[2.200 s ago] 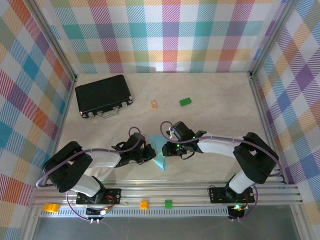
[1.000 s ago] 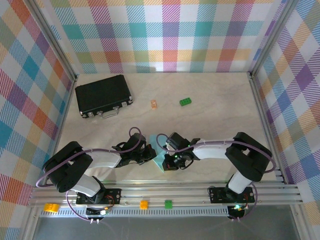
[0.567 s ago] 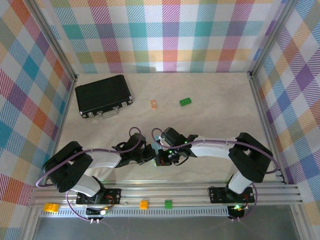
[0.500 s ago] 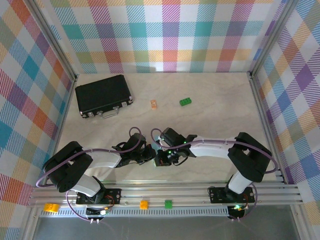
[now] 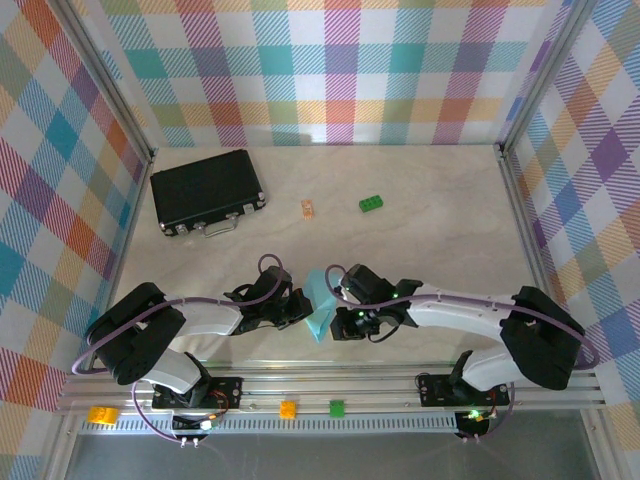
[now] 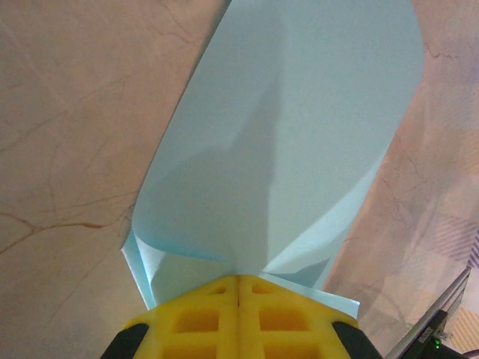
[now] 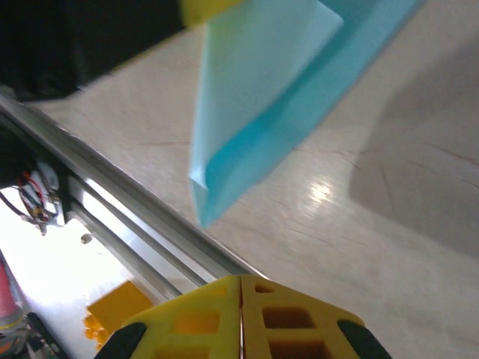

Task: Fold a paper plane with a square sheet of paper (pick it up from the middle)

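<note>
I am watching the left gripper (image 6: 238, 288) pinching the thin light blue sheet of paper (image 5: 319, 304) at its lower folded end, its yellow fingers pressed together on the layers. The sheet is rising from that grip, doubled over, just beyond the aluminium rail (image 5: 330, 384) along the near edge of the pale marbled table (image 5: 440, 230). In the right wrist view one corner of the paper is pointing down toward that rail; I cannot tell whether it is touching the tabletop. The right gripper (image 7: 241, 283) is moving just beside the paper with its fingers pressed together and nothing between them. Bare tabletop is lying open across the centre and the right side, up to the checked walls (image 5: 330, 70). The flat black rectangular case (image 5: 205, 190) is lying closed by the far left wall, well apart from the arms, its contents hidden. A small green brick (image 5: 372, 203) and a small orange piece (image 5: 307, 208) are lying to the right of the case, toward the far side of the table.
</note>
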Robot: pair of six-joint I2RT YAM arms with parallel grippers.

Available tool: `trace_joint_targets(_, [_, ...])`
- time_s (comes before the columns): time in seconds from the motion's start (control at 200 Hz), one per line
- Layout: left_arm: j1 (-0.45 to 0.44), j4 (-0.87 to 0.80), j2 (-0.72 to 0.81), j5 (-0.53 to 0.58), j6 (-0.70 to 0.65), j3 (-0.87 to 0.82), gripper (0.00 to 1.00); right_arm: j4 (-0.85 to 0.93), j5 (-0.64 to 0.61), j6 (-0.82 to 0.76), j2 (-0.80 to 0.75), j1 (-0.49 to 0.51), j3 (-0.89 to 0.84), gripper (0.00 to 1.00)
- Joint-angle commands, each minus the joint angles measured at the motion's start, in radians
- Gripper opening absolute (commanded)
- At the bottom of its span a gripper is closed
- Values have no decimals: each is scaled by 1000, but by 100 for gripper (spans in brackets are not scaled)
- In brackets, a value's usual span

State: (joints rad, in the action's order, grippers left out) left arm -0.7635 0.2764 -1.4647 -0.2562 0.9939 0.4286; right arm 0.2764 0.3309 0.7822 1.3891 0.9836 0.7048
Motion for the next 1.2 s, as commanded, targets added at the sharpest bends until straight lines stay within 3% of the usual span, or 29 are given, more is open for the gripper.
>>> trace_joint_targets(0.0, [-10, -139, -34, 49, -20, -31, 0, -85, 38, 51, 52, 9, 71, 8])
trace_joint_targets(0.41, [-11, -142, -31, 43, -22, -27, 0, -183, 27, 92, 283, 27, 124, 8])
trace_joint_targets(0.74, [-11, -132, -31, 44, -20, -31, 0, -206, 69, 104, 219, 41, -43, 7])
trace_joint_targets(0.975, [-19, -131, -19, 68, -3, -42, 0, -105, -19, 89, 84, 41, -7, 8])
trace_joint_targets(1.195, [-68, -114, 28, 167, 84, -62, 0, -76, -57, 88, 44, 35, 36, 9])
